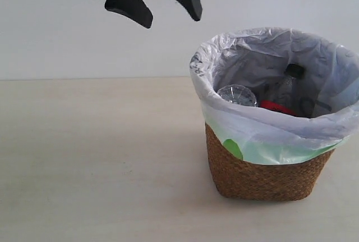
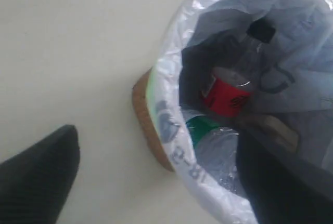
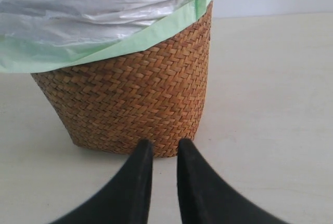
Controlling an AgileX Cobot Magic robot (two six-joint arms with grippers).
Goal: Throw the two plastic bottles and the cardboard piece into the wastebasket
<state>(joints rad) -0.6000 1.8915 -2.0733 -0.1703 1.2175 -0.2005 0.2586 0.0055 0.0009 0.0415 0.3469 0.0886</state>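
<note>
The left gripper's (image 1: 168,12) black fingers (image 1: 130,7) hang spread and empty above the pale table (image 1: 95,158). The right gripper's (image 3: 165,151) fingers sit nearly closed, holding nothing, beside the round brown wicker wastebasket (image 1: 263,177), where the red-labelled black-capped bottle (image 2: 234,86), green-labelled bottle (image 2: 216,151) and beige cardboard piece (image 2: 276,128) lie.

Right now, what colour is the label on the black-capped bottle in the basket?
Red; the bottle's label shows best in the left wrist view.

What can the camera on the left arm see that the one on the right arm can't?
Only the left wrist view looks down into the wastebasket: the red-label bottle, the green-label bottle, a beige cardboard piece, and the left gripper open and empty. Only the right wrist view shows the woven side up close, with the right gripper almost closed in front of it. Both show the basket, its plastic bag and the table.
</note>
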